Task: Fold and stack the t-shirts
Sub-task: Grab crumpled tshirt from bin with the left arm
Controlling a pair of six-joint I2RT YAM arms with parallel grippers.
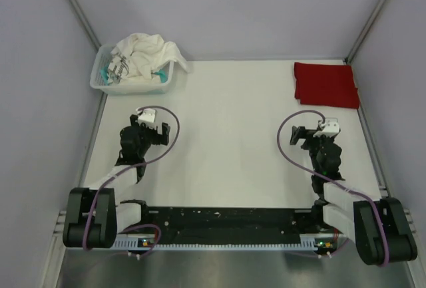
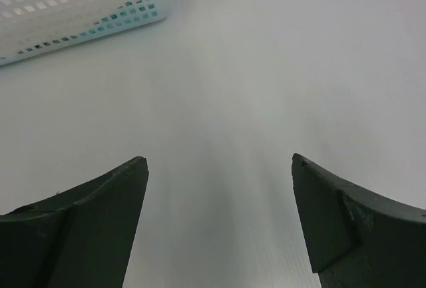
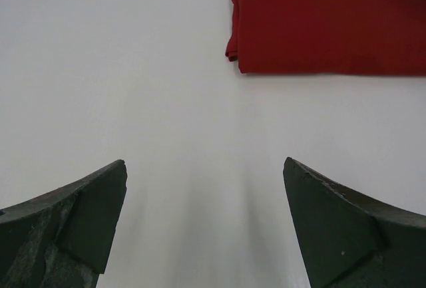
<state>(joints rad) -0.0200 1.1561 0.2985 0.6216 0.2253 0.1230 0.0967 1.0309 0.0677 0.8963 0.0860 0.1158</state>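
Observation:
A folded red t-shirt (image 1: pixel 326 85) lies flat at the far right of the table; in the right wrist view the red t-shirt (image 3: pixel 329 18) is ahead and to the right of my fingers. A crumpled white t-shirt (image 1: pixel 148 50) is heaped in the small white basket (image 1: pixel 133 89) at the far left. Something teal shows through the holes in the basket (image 2: pixel 73 8). My left gripper (image 1: pixel 152 128) (image 2: pixel 219 165) is open over bare table, short of the basket. My right gripper (image 1: pixel 316 135) (image 3: pixel 205 165) is open and empty, short of the red t-shirt.
Grey walls close in the table on the left, right and back. The arm bases and a black rail (image 1: pixel 226 225) run along the near edge. White tabletop (image 1: pixel 233 122) lies between the two arms.

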